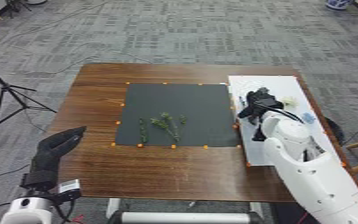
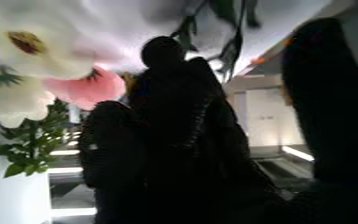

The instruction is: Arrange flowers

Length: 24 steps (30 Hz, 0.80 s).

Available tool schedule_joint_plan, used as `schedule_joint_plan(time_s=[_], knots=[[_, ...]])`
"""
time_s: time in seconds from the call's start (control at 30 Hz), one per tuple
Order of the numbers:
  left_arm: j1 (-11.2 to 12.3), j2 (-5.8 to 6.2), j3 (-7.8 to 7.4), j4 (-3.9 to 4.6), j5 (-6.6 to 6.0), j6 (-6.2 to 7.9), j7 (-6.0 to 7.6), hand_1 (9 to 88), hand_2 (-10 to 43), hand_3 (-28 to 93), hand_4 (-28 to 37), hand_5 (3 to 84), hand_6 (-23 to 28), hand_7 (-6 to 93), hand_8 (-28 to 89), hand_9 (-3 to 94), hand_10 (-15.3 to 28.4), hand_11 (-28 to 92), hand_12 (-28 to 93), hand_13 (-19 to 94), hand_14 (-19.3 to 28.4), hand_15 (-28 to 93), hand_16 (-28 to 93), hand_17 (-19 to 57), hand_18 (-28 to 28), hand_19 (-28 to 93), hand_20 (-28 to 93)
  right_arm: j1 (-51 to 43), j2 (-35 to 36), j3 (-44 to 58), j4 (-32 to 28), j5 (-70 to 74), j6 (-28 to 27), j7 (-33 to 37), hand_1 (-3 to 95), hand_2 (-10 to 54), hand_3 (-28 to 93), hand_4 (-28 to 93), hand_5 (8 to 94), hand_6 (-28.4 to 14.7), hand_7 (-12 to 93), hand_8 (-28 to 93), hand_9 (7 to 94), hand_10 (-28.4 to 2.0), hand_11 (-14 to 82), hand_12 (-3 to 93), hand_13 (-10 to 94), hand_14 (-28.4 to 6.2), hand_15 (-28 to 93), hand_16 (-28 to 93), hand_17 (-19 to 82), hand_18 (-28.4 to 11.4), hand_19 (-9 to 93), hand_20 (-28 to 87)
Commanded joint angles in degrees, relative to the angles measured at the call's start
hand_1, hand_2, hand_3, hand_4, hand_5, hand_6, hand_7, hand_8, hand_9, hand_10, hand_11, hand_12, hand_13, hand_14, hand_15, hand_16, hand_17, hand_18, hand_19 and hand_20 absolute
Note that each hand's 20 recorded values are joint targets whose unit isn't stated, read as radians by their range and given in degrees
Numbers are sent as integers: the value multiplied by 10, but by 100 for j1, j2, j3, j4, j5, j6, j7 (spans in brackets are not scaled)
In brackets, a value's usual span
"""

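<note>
Left hand (image 1: 58, 145): I have it at the surface's (image 1: 100, 172) left edge, toward the near corner, fingers straight and relaxed. Next, green sprigs (image 1: 169, 128) lying on the dark mat (image 1: 171, 97), toward its near edge. Right hand (image 1: 261, 104): over the white board (image 1: 260, 82) along the surface's right edge, fingers extended, thumb apart. Beside it, toward the board's right edge: cream flower (image 1: 290, 102), then blue flower (image 1: 309, 118) nearer me. Right wrist view adds a pink flower (image 2: 91, 89).
</note>
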Motion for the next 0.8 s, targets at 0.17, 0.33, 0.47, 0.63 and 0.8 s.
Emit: schedule_joint_plan(time_s=[0.17,0.33,0.47,0.63,0.8], knots=[[21,-97,17,-43,1,-132,-77,307,-36,679,-227,513,-21,164,-108,427,129,167,92,347,144,127,-1,37,114,96,144,-129,-235,254,146,457,-517,468,478,-95,609,-125,413,-74,431,-62,649,-175,305,325,878,-51,531,329,663,-68,923,339],[-13,-98,17,-32,-27,-161,-68,307,-35,678,-226,513,-21,164,-107,427,129,167,93,348,145,127,-1,37,114,96,144,-223,-315,296,175,846,-322,501,608,-95,493,-88,423,-66,459,111,765,-127,186,525,905,-38,519,345,681,-60,926,338],[-4,-106,3,-37,-62,-167,-72,308,-35,679,-225,514,-21,164,-107,426,129,167,93,347,145,127,-1,37,114,96,144,-266,-330,310,185,1076,-22,433,639,-95,509,-98,435,-59,471,259,830,-110,196,534,917,-32,512,347,690,-55,924,339],[9,-93,-7,-47,-100,-151,-67,308,-35,678,-225,514,-20,162,-107,426,129,167,93,348,144,127,-1,37,114,97,144,-190,-237,335,67,1535,374,389,655,-95,550,-84,522,-41,472,263,877,-107,217,470,936,-30,504,340,706,-54,917,343],[39,-94,-26,-61,-117,-152,-52,309,-34,677,-225,512,-19,161,-106,426,129,167,92,347,145,128,-1,37,114,96,144,-74,-144,443,-340,2368,536,465,660,-91,548,-70,573,-39,452,261,891,-114,243,411,937,-29,522,314,716,-54,916,345]])
